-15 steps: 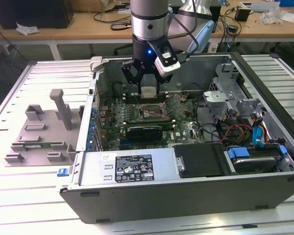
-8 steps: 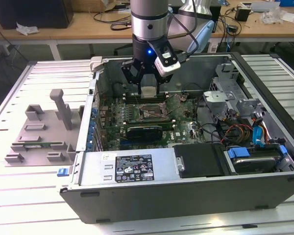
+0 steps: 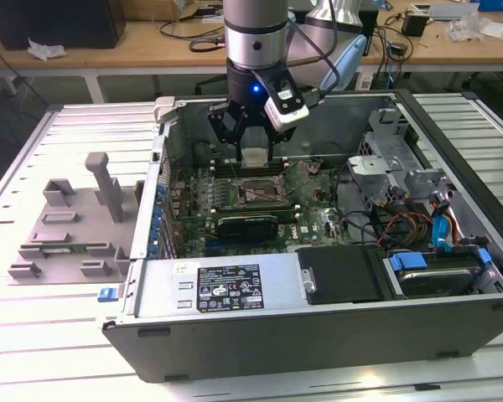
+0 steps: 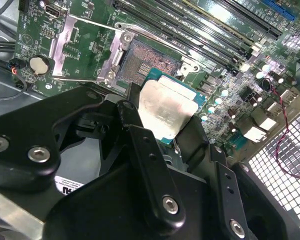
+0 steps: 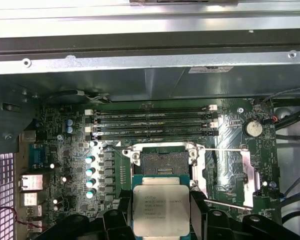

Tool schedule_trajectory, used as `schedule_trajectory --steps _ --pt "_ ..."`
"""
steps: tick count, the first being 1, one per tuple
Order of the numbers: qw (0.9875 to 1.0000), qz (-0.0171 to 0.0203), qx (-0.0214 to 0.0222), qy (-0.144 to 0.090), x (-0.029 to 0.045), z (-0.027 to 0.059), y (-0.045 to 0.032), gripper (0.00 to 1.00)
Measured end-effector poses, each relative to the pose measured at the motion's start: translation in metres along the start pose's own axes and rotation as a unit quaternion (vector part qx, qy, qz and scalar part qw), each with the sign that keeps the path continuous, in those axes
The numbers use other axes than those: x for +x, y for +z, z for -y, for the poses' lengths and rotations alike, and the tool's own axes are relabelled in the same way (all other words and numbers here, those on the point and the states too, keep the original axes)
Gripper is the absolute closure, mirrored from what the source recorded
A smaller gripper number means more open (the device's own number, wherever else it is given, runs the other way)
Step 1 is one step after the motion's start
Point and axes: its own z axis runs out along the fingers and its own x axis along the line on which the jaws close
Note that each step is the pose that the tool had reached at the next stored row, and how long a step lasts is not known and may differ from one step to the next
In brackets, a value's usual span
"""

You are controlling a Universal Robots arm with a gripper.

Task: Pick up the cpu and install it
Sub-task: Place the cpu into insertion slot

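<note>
In the exterior view, the gripper (image 3: 253,152) hung inside the open computer case (image 3: 318,343) on the slatted desk (image 3: 59,343). It was clamped on the cpu (image 3: 255,157) above the motherboard socket (image 3: 256,191). A white printed label (image 3: 228,287) sat on the power supply (image 3: 163,289), its text too small to read.

In the second wrist view, black fingers (image 4: 194,135) pressed opposite edges of the cpu (image 4: 167,112), held clear of the open socket (image 4: 145,62).

In the first wrist view, the cpu (image 5: 161,205) showed several lines of print on its metal top, near the socket (image 5: 165,162).
</note>
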Motion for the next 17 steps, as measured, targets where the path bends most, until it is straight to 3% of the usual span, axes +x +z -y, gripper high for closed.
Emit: schedule_trajectory --steps 5,8,10,14,17 --pt "1.0000 0.0000 0.0000 0.000 -0.0001 0.0000 0.0000 0.45" --pt "0.9997 0.0016 0.0001 0.024 -0.0001 0.0000 0.0001 0.45" --pt "0.9981 0.0041 0.0005 0.061 -0.0001 0.0000 0.0001 0.45" --pt "0.9951 0.0066 0.0008 0.099 -0.0001 0.0000 0.0002 0.45" --pt "0.9914 0.0087 0.0011 0.131 -0.0001 0.0000 0.0002 0.45"
